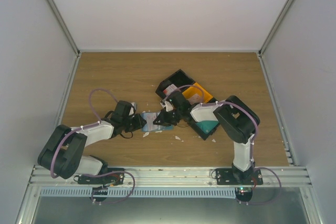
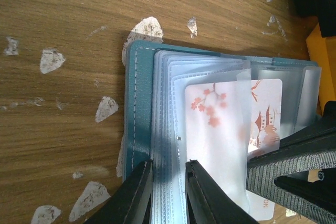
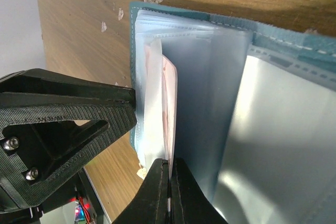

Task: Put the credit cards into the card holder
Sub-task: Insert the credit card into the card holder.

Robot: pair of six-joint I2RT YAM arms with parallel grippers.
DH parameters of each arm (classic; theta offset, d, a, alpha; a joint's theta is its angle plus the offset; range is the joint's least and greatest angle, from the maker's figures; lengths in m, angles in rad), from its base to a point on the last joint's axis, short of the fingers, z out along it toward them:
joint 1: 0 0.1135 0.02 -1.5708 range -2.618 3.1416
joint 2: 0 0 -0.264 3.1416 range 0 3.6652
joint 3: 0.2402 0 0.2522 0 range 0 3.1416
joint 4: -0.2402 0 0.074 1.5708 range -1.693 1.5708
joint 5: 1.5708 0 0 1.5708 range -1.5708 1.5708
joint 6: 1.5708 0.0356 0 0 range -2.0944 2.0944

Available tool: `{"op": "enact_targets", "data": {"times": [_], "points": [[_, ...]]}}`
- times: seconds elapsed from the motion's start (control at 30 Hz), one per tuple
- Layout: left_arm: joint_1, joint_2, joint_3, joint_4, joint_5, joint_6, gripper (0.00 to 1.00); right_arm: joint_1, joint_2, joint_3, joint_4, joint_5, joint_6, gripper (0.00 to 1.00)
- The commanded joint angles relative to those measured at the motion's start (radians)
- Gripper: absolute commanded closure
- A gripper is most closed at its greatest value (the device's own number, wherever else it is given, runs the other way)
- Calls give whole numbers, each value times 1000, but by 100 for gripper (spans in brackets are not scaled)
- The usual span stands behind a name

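The teal-blue card holder [image 1: 152, 120] lies open on the wooden table between the two arms. In the left wrist view its cover [image 2: 139, 103] and clear pocket sleeves show, and my left gripper [image 2: 169, 165] is partly open on the stacked sleeve edges. A white credit card [image 2: 220, 124] printed with pink blossoms sits partly inside one sleeve. My right gripper [image 3: 169, 163] is shut on that card's edge [image 3: 168, 93], next to the holder's stitched cover [image 3: 278, 35]. From above, the left gripper [image 1: 143, 123] and right gripper [image 1: 167, 119] meet over the holder. Other cards are in view.
A black tray [image 1: 178, 80] lies at the right back of the holder, with an orange piece [image 1: 199, 94] and a green-teal block [image 1: 209, 126] on it. White scraps [image 2: 51, 59] are scattered on the wood around the holder. White walls enclose the table.
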Motion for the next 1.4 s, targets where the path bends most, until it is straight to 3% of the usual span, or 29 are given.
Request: {"op": "enact_targets", "data": {"times": [0.0, 0.13, 0.43, 0.6, 0.73, 1.03, 1.13, 1.37], "points": [[-7, 22, -43, -24, 16, 0, 78, 25, 60, -20, -51, 55, 52, 100], [-8, 28, -42, -21, 24, 1, 79, 38, 74, -17, -8, 73, 86, 96], [-7, -4, -26, -54, 22, 10, 78, 39, -63, -41, -49, 186, 27, 63], [-5, -36, -6, -81, 33, 8, 75, 40, -89, -28, -108, 232, -23, 57], [-3, -56, 10, -101, 31, 12, 74, 41, -110, -24, -161, 272, -45, 59], [-2, -85, 20, -113, 54, 7, 76, 57, -67, 17, -199, 254, -108, 82], [0, -86, 28, -109, 80, 12, 80, 59, -49, 29, -211, 250, -123, 84], [1, -90, 38, -105, 102, 18, 80, 61, -43, 39, -228, 268, -145, 85]]}}
